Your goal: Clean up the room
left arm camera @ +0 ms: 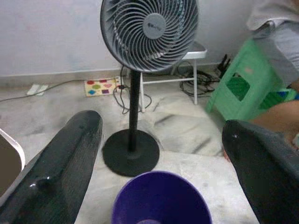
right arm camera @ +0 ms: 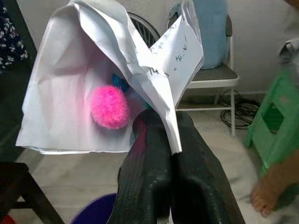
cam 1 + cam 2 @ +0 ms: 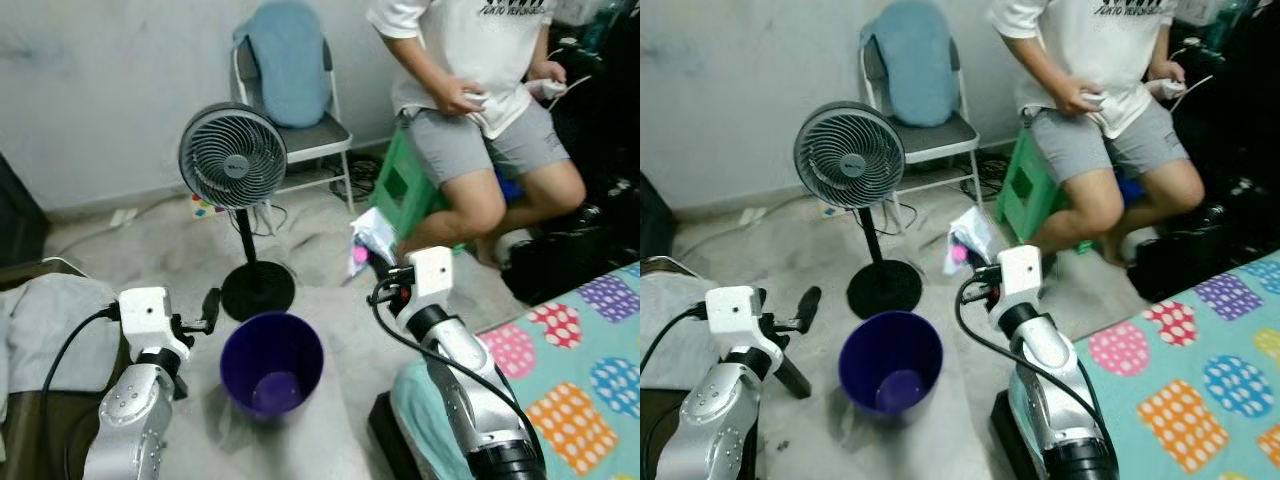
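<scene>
Right wrist view is showing the right gripper (image 2: pixel 161 135) pinching its two black fingers tight on a crumpled white sheet of paper with handwriting (image 2: pixel 117 70), a fuzzy pink pom-pom (image 2: pixel 109 107) sitting in its fold. From where I am standing, the paper is hanging above the floor, beside and just beyond the round purple plastic bin (image 3: pixel 272 362), not yet over its mouth. To drop it cleanly, I would say the arm needs to be swinging inward until the paper is hanging squarely over the opening, then lowering before letting go, since the loose pom-pom could be rolling out and bouncing past the rim. The bin is looking empty, its bare bottom showing. The left gripper (image 3: pixel 195 322) is hovering with fingers spread wide, holding nothing, just beside the bin's rim. Farther back, a grey pedestal fan on a black round base (image 3: pixel 233 157) is standing just behind the bin, and a person (image 3: pixel 470 90) is sitting beyond it on a green plastic stool (image 3: pixel 408 185).
</scene>
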`<state>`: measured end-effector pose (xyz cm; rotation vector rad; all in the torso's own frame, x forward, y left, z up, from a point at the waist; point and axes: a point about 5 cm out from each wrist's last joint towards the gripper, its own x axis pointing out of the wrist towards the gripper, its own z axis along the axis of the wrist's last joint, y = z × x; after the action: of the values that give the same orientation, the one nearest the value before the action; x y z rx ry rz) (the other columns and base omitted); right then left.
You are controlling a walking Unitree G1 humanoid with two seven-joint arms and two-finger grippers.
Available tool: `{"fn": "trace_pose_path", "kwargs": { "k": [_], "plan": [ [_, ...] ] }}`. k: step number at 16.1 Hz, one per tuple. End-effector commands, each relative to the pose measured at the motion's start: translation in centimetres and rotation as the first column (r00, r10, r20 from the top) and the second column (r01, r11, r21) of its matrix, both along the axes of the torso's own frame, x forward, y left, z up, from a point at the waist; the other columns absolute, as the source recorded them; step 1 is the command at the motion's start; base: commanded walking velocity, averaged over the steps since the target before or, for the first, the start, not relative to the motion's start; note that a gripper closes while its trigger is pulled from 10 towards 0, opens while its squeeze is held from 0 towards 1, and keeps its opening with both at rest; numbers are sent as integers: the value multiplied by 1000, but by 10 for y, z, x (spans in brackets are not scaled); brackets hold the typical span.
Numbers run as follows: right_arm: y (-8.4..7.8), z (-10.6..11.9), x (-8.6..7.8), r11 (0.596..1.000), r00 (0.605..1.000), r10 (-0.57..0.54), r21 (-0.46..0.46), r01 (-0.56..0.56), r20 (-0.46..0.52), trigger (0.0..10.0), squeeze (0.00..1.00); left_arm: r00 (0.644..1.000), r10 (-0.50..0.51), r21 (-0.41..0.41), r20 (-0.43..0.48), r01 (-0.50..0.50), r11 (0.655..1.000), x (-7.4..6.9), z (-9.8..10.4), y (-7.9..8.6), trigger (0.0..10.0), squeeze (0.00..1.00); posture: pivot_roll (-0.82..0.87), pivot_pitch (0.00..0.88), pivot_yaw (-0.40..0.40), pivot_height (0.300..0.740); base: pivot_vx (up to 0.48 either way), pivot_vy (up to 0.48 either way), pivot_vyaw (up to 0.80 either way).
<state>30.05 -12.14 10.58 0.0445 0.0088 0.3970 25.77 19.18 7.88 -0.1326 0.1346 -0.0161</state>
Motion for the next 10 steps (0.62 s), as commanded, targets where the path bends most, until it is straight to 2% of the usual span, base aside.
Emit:
{"fn": "trace_pose_path", "kwargs": {
  "k": [1,10],
  "plan": [
    [-5,0,0,1000,1000,-16,-8,16,5,10000,0,1000,-10,7,-2,10,1000,0,0,-3,10000,0,-132,23,1,740,0,0,800],
    [-5,-1,-1,1000,1000,-21,10,21,-8,10000,0,1000,-19,9,1,19,1000,0,-1,-3,10000,0,-136,28,5,740,0,0,800]
  ]
}}
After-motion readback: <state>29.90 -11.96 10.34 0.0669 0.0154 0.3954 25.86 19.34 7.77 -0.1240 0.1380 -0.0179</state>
